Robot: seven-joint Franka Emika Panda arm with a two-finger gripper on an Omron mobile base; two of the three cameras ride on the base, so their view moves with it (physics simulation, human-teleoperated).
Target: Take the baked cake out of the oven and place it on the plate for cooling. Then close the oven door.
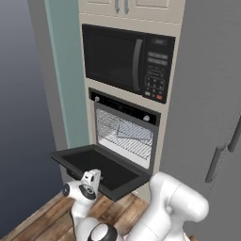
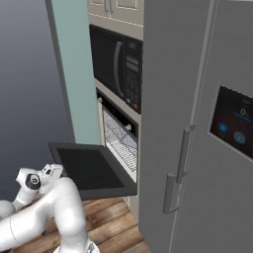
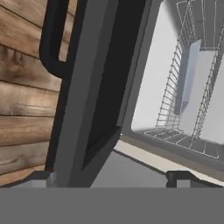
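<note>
Oven door [image 1: 101, 170] dropped flat and open below the oven [image 1: 126, 132] cavity, long axis running crosswise, handle bar at the near edge, just ahead of the gripper [image 1: 92, 179], fingers spread wide and empty.

The oven [image 1: 126, 129] is sitting built into the cabinet column just below the microwave, its black control strip carrying two small silver knobs. Its pale interior is showing, with wire racks [image 1: 126, 136] running across it and a flat grey sheet lying on them. The oven door [image 1: 101, 168], a wide black glossy panel hinged at the bottom, is hanging fully open and lying roughly level, its dark bar handle [image 3: 52, 41] projecting over the wooden floor.
</note>
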